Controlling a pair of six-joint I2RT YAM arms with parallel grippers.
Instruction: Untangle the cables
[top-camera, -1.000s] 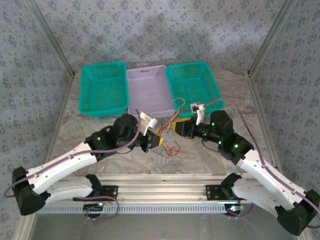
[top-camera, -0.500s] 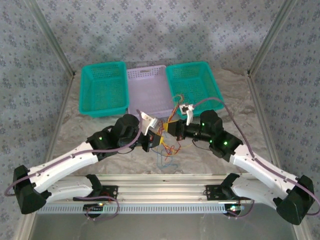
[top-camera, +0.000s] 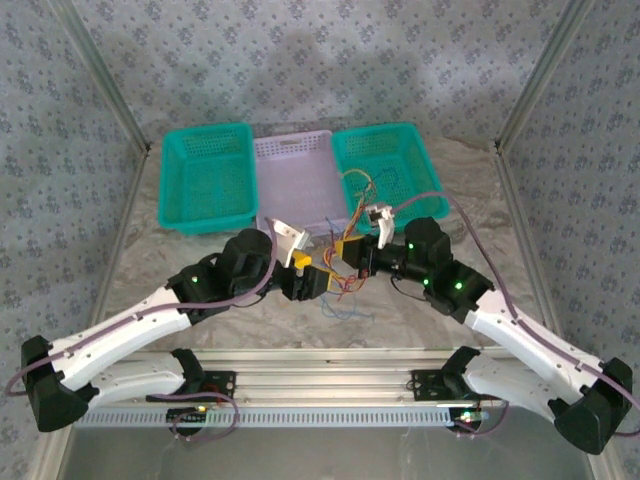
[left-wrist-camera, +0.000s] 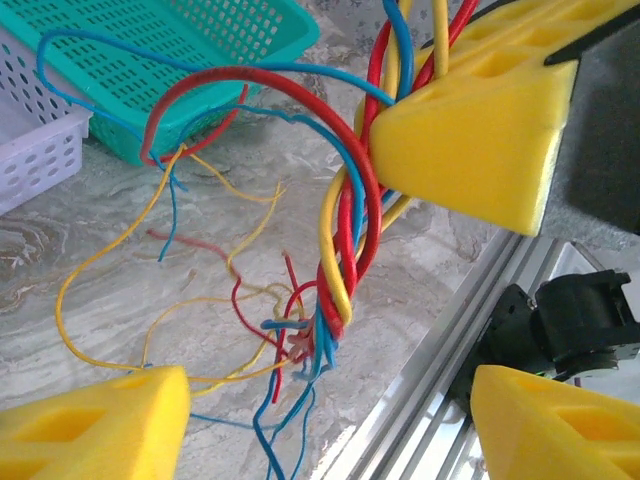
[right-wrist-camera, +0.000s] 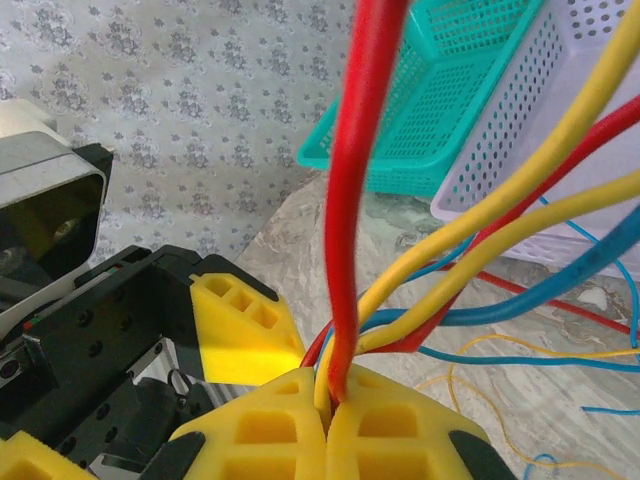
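- cables (left-wrist-camera: 345, 230): a red, blue and yellow twist, hanging over the table (top-camera: 420, 310) between my two pincers.
- my right pincer (right-wrist-camera: 325, 400) is clamped on the bundle's top, so the loose ends dangle free.
- my left pincer (left-wrist-camera: 330, 420) stands wide at the twist, gripping nothing, probably ready to pick one strand.

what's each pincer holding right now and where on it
The right pincer is shut on the cables, pinching the bunched strands together at the top of their twisted stretch. The left pincer is open, holding nothing.
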